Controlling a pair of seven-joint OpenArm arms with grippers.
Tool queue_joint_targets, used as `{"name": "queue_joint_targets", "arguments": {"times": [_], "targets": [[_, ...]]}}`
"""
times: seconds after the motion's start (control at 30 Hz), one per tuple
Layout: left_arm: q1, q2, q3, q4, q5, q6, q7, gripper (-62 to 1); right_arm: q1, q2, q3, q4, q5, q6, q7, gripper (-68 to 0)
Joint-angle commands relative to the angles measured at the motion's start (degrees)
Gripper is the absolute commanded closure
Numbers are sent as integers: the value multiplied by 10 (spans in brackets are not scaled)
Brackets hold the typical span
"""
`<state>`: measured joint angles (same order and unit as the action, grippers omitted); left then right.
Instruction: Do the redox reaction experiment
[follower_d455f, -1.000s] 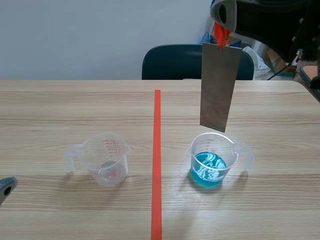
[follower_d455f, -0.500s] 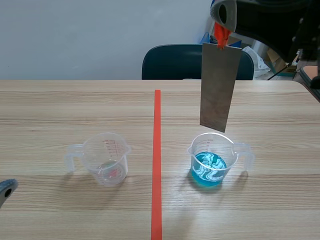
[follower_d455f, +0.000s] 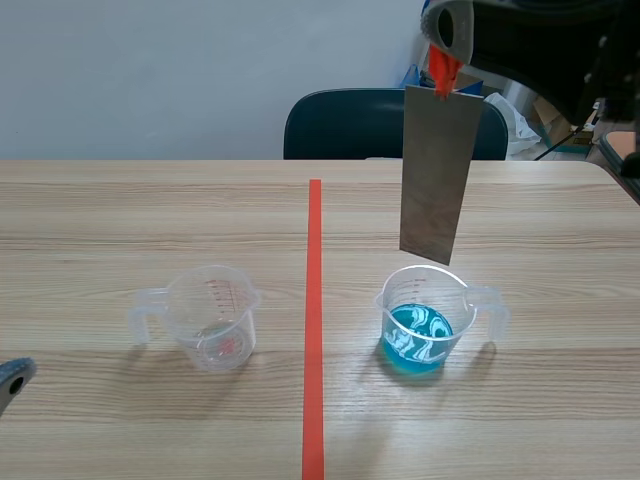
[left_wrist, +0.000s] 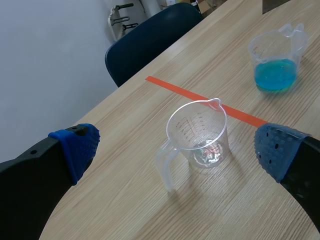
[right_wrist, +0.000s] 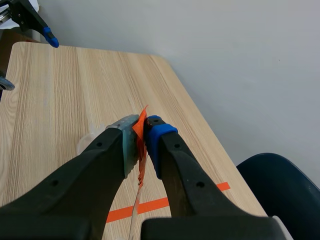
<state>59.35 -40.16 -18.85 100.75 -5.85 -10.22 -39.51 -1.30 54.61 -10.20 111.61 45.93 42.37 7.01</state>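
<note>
We log the right gripper (right_wrist: 141, 134) clamped on the metal strip (follower_d455f: 437, 175), hanging over the cup of blue liquid (follower_d455f: 420, 322) (empty cup (follower_d455f: 212, 318) at its 9 o'clock), left gripper (left_wrist: 177, 150) wide open and holding nothing: dipping not yet done.

The metal strip (follower_d455f: 436, 175) is dull grey with an orange-red tab (follower_d455f: 441, 70). One clear cup (follower_d455f: 425, 290) holds blue liquid (follower_d455f: 418, 338) with white swirls; the other clear cup (follower_d455f: 213, 318) has red marks. I see pale wood grain on the worktop (follower_d455f: 120, 220), crossed by an orange-red line (follower_d455f: 314, 300).
</note>
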Motion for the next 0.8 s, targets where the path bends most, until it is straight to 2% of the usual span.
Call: {"name": "queue_joint_targets", "arguments": {"times": [0.0, 0.77], "targets": [[0, 4, -2, 5, -5, 2, -9, -623, 8, 0, 9, 5, 11, 4, 10, -6], [0, 5, -2, 5, -5, 2, 1, -623, 8, 0, 9, 5, 10, 4, 10, -6]]}}
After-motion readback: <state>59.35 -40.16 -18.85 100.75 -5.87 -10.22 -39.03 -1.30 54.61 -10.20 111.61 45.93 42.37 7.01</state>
